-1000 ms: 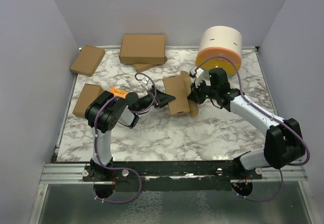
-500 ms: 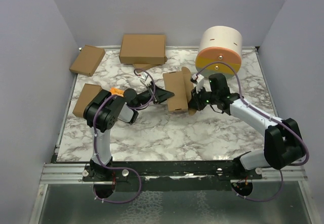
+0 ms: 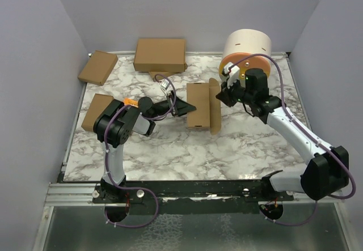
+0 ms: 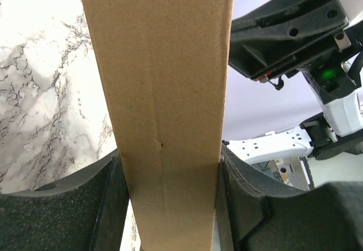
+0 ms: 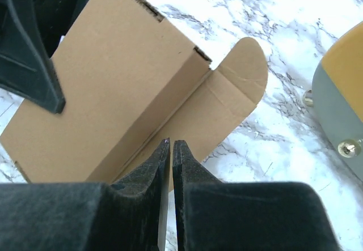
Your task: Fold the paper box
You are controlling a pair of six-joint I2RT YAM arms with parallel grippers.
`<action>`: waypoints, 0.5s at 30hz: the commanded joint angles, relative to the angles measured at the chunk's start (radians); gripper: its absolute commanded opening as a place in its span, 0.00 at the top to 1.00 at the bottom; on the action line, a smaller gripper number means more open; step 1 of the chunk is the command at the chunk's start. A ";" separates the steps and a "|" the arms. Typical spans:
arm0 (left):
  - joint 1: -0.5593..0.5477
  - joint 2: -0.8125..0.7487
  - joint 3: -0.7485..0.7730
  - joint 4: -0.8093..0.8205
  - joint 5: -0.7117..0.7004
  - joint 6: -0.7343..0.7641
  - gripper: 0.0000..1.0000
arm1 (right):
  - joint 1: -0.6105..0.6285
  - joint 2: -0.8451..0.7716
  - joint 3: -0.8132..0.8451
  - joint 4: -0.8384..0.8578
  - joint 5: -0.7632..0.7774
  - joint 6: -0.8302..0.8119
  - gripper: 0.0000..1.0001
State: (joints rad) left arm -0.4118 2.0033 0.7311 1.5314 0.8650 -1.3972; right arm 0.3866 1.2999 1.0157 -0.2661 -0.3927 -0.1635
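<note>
1. Where the two arm bases stand nearest, marble tabletop (image 3: 187, 154): a bare veined stretch in front of the paper box (image 3: 198, 106), apparently left free as working room.
2. Left gripper (image 3: 181, 109): at the paper box's left edge. Its fingers (image 4: 85, 217) pinch a plain cardboard panel between them. Judged purpose: anchoring the piece while the other arm works the flaps.
3. Paper box: a plain brown die-cut, partly formed, held up over mid-table. One broad panel faces up, with a creased narrower panel on its right.
4. Tuck flap (image 5: 241, 75): rounded, at the end of that narrower panel. It lies open and is not yet tucked in.
5. Right gripper (image 5: 171, 146): just right of the paper box, over the crease. Its fingertips are all but pressed together, with only a sliver between them and nothing held. Judged purpose: poised to push a panel rather than grasp it.
6. Flat brown carton (image 3: 97, 110): well left of the paper box, beyond the left arm, likely set aside.
7. Cream drum (image 3: 245, 55): behind and right of the paper box, with an orange end face. The right arm's purple cable crosses it.
8. Wide brown carton (image 3: 160, 54): behind the paper box, well apart, with a brown scrap (image 3: 160, 75) showing at its near edge.
9. Angled brown carton (image 3: 98, 67): far behind and left of the paper box, at the tabletop's corner.
</note>
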 commanded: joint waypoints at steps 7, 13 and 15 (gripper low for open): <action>0.005 -0.019 0.021 0.250 0.041 -0.027 0.59 | 0.020 0.180 0.113 0.002 -0.033 0.032 0.94; 0.004 -0.015 0.018 0.251 0.055 -0.025 0.59 | 0.027 0.150 0.119 0.016 -0.038 0.029 0.92; 0.005 -0.021 0.013 0.251 0.072 -0.020 0.59 | -0.026 0.099 0.097 0.029 -0.040 -0.007 0.89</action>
State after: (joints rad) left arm -0.4061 2.0033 0.7372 1.5330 0.8913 -1.4208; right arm 0.4160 1.4929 1.1076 -0.2733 -0.4107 -0.1379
